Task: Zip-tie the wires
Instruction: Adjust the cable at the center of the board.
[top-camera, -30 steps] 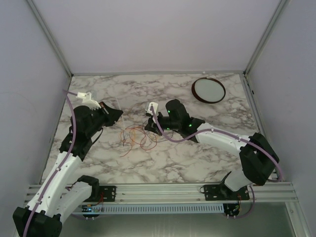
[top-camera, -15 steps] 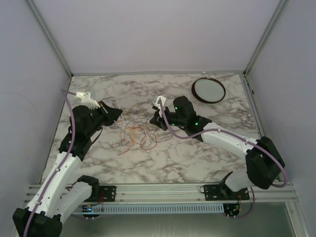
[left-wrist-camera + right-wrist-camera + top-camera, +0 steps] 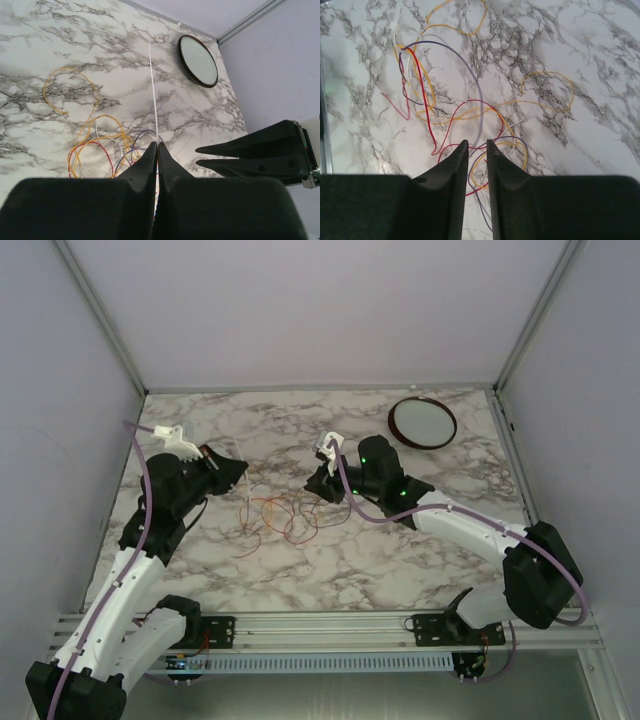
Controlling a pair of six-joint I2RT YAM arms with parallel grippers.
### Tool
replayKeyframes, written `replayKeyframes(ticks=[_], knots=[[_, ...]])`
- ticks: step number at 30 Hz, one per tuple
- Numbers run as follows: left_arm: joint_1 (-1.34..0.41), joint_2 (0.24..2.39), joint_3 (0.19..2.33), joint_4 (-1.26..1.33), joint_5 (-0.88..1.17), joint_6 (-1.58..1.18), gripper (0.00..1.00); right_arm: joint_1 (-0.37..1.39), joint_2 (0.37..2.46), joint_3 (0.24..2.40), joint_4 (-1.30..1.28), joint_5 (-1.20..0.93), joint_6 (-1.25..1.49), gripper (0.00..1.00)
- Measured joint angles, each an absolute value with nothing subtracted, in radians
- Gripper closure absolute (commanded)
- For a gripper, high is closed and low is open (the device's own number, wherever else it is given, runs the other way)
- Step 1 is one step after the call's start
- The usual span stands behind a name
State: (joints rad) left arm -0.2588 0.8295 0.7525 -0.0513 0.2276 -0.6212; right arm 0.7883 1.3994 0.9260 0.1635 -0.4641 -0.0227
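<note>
Over the wires (image 3: 452,115), the right gripper (image 3: 477,142) now sits farther right than before, jaws slightly spread; left gripper (image 3: 156,145) pinches the tie (image 3: 153,90), bundling begun.

- The left gripper (image 3: 156,146) had its two dark fingers pressed together on the near end of a thin white zip tie (image 3: 153,90) — the strip ran straight out over the marble table (image 3: 50,65).
- The wires (image 3: 95,130) lay in loose orange, yellow, red and purple loops to the left of the strip.
- A dark-rimmed round dish (image 3: 198,60) sat far right.
- The right gripper (image 3: 197,156) pointed in from the right, fingers slightly apart.
</note>
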Motion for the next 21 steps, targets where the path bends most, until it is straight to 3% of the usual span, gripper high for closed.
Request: replayKeyframes(ticks=[3, 8, 21], knots=[[-0.258, 0.829, 0.759, -0.054, 0.228, -0.616, 1.00, 0.788, 1.400, 0.925, 0.163, -0.466, -0.022, 0.68], [-0.257, 0.830, 0.790, -0.059, 0.238, -0.597, 1.00, 0.773, 1.400, 0.925, 0.164, -0.477, -0.031, 0.66], [-0.255, 0.831, 0.805, -0.065, 0.258, -0.591, 1.00, 0.833, 1.441, 0.928, 0.339, -0.752, -0.013, 0.75]])
